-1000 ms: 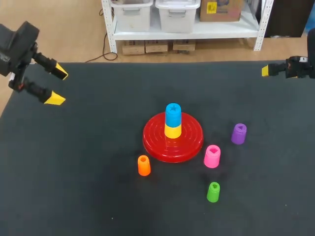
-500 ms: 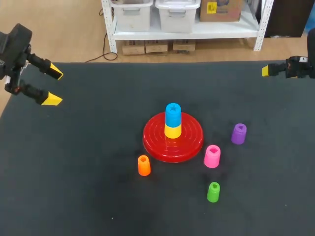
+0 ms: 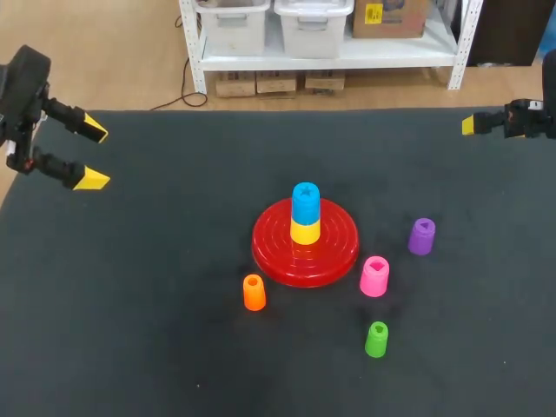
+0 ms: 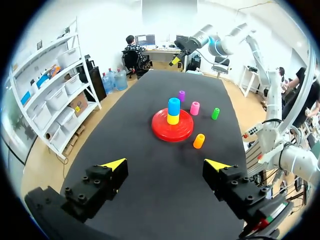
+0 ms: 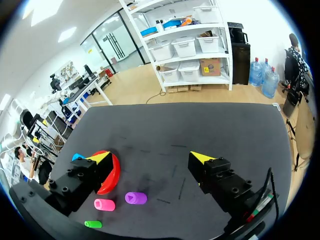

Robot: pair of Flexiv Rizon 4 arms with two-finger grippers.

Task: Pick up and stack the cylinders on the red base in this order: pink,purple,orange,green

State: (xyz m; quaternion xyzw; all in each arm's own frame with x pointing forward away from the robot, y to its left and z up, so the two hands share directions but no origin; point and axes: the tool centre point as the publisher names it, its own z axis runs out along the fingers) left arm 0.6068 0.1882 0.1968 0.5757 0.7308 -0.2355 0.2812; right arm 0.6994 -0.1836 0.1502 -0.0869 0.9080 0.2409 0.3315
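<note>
Head view: our left fingers [image 3: 92,179] hang spread and empty, well to the far left of the red base [image 3: 340,248]. Our right fingers [image 5: 205,162], likewise spread, wait well off to its far right. The pink cylinder [image 3: 374,276] stands on the worktop [image 3: 156,330] just beside the base's near-right rim, upright, long axis vertical, recessed top upward. We judge the right arm better placed: come straight down, pinch pink's sides squarely, then lift above the blue cylinder [image 3: 305,201] that tops the base.

Red base [image 3: 334,248], yellow cyl [image 3: 305,233], blue cyl [image 3: 305,203], pink cyl [image 3: 374,276], purple cyl [image 3: 421,236], orange cyl [image 3: 254,293], green cyl [image 3: 376,339]
</note>
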